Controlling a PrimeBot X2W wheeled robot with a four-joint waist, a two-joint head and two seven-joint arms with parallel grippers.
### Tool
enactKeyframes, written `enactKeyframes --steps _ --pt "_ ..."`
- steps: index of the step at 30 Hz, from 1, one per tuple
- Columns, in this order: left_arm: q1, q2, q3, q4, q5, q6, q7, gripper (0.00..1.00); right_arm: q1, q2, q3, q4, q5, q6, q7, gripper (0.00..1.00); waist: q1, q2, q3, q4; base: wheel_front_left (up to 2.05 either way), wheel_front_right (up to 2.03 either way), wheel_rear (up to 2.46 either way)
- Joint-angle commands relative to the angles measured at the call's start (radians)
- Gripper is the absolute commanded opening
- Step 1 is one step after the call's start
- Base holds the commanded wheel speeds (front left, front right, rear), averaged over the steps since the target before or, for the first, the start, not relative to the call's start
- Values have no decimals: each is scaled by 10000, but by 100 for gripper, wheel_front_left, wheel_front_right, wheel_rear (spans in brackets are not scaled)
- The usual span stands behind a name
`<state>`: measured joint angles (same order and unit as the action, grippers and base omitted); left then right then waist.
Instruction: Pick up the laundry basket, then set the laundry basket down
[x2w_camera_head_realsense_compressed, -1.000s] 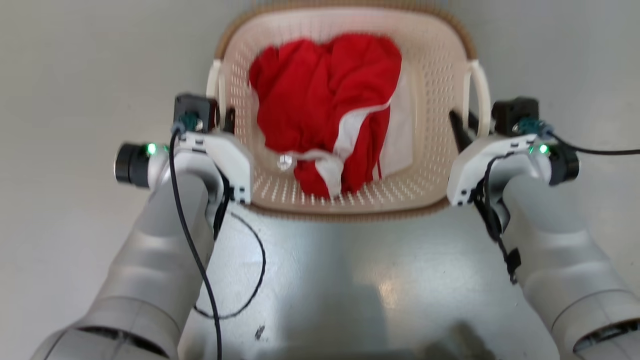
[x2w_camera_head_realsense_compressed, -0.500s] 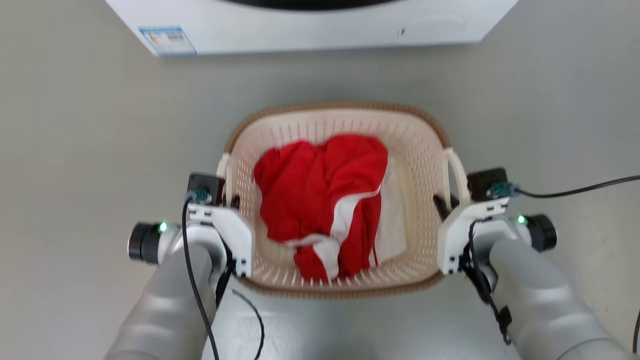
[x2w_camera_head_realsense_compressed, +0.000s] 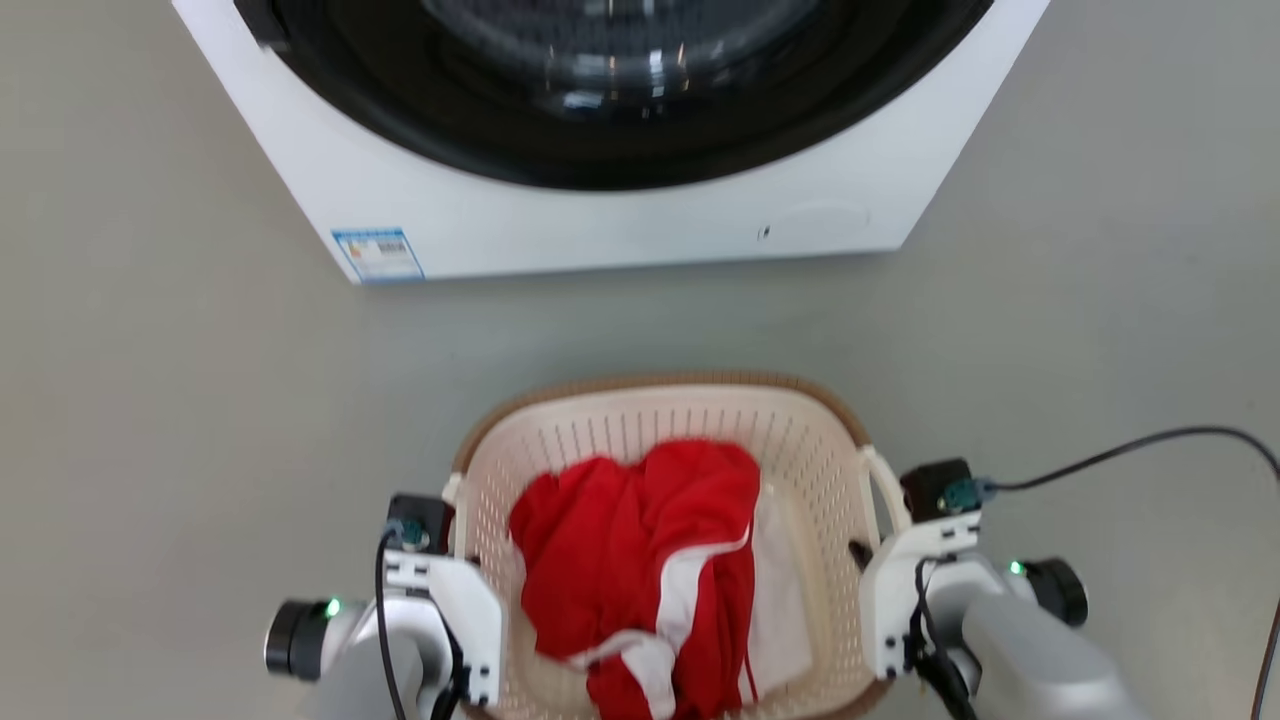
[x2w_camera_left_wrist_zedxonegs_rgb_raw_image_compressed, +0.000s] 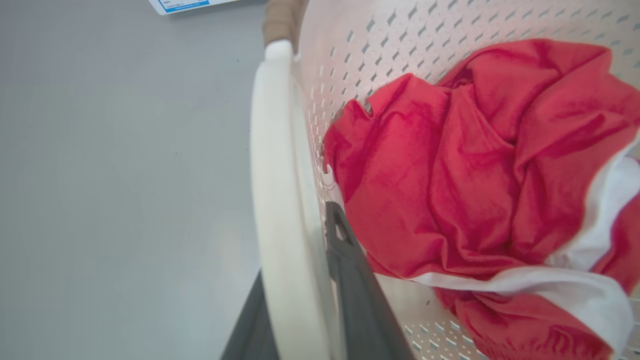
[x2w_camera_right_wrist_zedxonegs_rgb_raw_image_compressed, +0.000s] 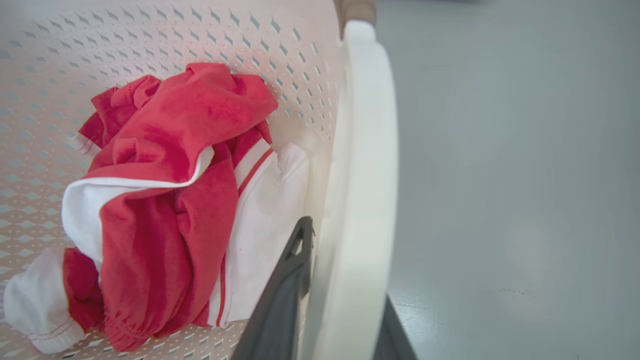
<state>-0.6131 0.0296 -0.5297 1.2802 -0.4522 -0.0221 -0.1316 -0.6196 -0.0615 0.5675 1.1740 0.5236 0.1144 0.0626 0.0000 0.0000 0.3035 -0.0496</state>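
Note:
The laundry basket (x2w_camera_head_realsense_compressed: 640, 400) is cream with a brown rim and sits at the bottom centre of the head view, in front of the washer. Crumpled red and white clothes (x2w_camera_head_realsense_compressed: 640, 560) lie inside it. My left gripper (x2w_camera_head_realsense_compressed: 462, 505) is shut on the basket's left white loop handle (x2w_camera_left_wrist_zedxonegs_rgb_raw_image_compressed: 280, 190), one dark finger (x2w_camera_left_wrist_zedxonegs_rgb_raw_image_compressed: 350, 265) inside the basket wall and one outside. My right gripper (x2w_camera_head_realsense_compressed: 868, 545) is shut on the right handle (x2w_camera_right_wrist_zedxonegs_rgb_raw_image_compressed: 362, 165) in the same way, its inner finger (x2w_camera_right_wrist_zedxonegs_rgb_raw_image_compressed: 292, 265) against the wall. Whether the basket's bottom touches the floor is hidden.
A big white washing machine (x2w_camera_head_realsense_compressed: 600, 225) with a dark round door opening stands just beyond the basket. Grey floor (x2w_camera_head_realsense_compressed: 180, 420) lies to both sides. A black cable (x2w_camera_head_realsense_compressed: 1150, 445) runs from my right wrist off to the right.
The head view has swung up and forward, bringing the washer into view. The basket now looks smaller and lower in the picture. Both grips on the handles are unchanged.

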Motion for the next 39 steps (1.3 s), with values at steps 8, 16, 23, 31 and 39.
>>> enactKeyframes --steps 8,16,23,31,39 --pt "974 206 -406 -315 -543 -65 268 0 767 112 903 -422 568 163 420 0 0 0 -1453 -165 0 0 0" --pt "1686 206 -1031 -570 -1099 -128 680 0 1335 112 1464 -438 982 163 781 0 0 0 -2386 -24 0 0 0" --pt "2196 206 -1459 -719 -1522 -94 862 0 1677 112 1916 -627 1265 163 1039 0 0 0 -2909 -90 0 0 0" --pt "2195 206 -1783 -754 -1850 54 828 0 1678 112 2194 -748 1501 163 1124 0 0 0 -2902 -268 0 0 0" --pt "1967 206 -2058 -777 -2121 128 783 0 1574 112 2304 -680 1687 163 1045 0 0 0 -2719 -238 0 0 0"
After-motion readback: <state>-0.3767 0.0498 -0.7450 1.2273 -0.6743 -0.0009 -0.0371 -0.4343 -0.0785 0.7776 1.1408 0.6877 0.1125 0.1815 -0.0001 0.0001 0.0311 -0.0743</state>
